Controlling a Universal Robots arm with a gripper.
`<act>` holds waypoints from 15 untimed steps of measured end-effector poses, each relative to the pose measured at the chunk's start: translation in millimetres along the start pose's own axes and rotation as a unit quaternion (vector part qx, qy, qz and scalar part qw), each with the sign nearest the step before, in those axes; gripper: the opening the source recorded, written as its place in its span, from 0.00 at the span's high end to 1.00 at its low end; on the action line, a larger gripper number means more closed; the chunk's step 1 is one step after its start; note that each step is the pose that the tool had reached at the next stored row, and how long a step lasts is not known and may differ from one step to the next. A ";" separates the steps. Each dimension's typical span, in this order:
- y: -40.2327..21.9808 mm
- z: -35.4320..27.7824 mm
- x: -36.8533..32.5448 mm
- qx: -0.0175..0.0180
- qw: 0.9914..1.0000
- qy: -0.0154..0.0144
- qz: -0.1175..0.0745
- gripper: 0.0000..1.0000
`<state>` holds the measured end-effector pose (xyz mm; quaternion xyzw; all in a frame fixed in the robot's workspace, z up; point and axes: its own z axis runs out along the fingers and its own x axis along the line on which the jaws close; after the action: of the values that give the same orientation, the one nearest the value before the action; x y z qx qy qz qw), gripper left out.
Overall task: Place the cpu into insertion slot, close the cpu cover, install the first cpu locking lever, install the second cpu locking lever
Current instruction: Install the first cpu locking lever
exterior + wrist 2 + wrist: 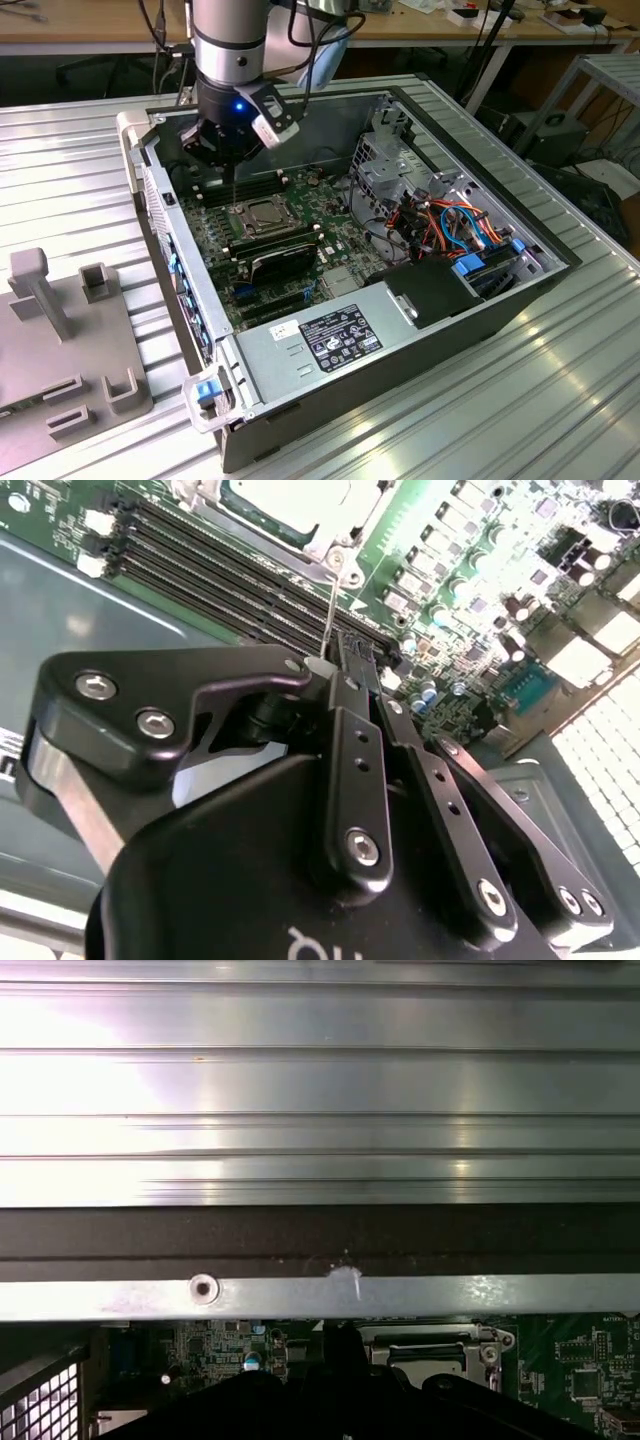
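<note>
Gripping a thin upright locking lever (330, 600) with the claw (345, 658), closed tight, right beside the insertion slot (237, 220). Looks done on placement: cpu (263, 212) seated inside, cpu cover (305, 542) seemingly down. Leaves the lever latching, apparently.

silvery square cpu (262, 213) flat in insertion slot (238, 223), green board (330, 195); silver cpu cover (331, 542) flat over its edges

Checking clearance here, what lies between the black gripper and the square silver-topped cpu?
In the second wrist view, a thin silvery wire lever runs from the black gripper to the silver socket frame around the square silver-topped cpu, above long black memory slots.
</note>
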<state>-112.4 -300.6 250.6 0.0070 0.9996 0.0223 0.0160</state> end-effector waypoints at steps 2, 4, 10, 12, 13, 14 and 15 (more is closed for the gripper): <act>0.0 0.5 -5.2 0.000 1.000 0.000 0.000 0.89; 0.1 1.0 -8.4 0.001 1.000 0.000 0.000 0.89; 0.2 3.3 -8.9 0.001 1.000 0.000 0.000 0.89; 0.0 8.0 -11.6 0.003 1.000 0.000 0.000 0.89; 0.1 8.7 -12.9 0.005 1.000 0.000 0.000 0.89; 0.4 9.4 -14.6 0.007 1.000 0.000 0.000 0.89; 0.8 9.8 -16.5 0.009 1.000 0.000 0.000 0.89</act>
<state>-95.6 -299.5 241.3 0.0068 0.9998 0.0132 0.0161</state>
